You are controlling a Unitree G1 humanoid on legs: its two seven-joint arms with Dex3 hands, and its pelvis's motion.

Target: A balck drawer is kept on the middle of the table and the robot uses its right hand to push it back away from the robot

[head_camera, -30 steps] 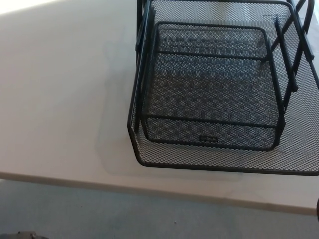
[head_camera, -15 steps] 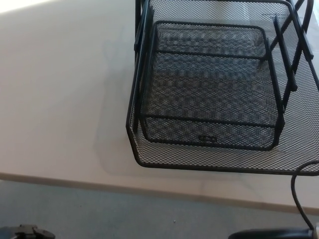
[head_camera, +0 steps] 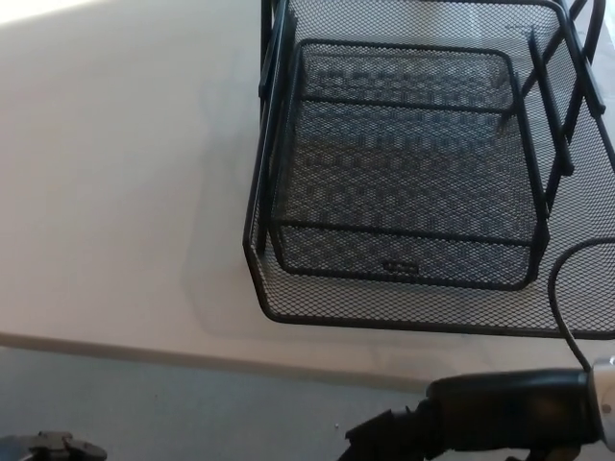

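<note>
The black wire-mesh drawer unit (head_camera: 413, 163) stands on the white table (head_camera: 115, 192), right of centre in the head view. Its wide lower drawer (head_camera: 404, 309) juts toward me, its front rim close to the table's near edge. My right arm comes in from the lower right, a black forearm with a silver cuff and a looping cable. The right hand (head_camera: 386, 439) is a dark shape below the table edge, apart from the drawer front, and its pose is unclear. A dark sliver at the bottom left corner may be my left hand (head_camera: 48, 448).
The table's near edge (head_camera: 192, 353) runs across the lower picture, with grey floor (head_camera: 221, 413) below it. A black cable (head_camera: 562, 307) arcs up in front of the drawer's right front corner. Bare white tabletop lies left of the drawer.
My right forearm and hand have come into view from the lower right and moved left and up toward the drawer's front. The cable loop has risen. The drawer has not moved.
</note>
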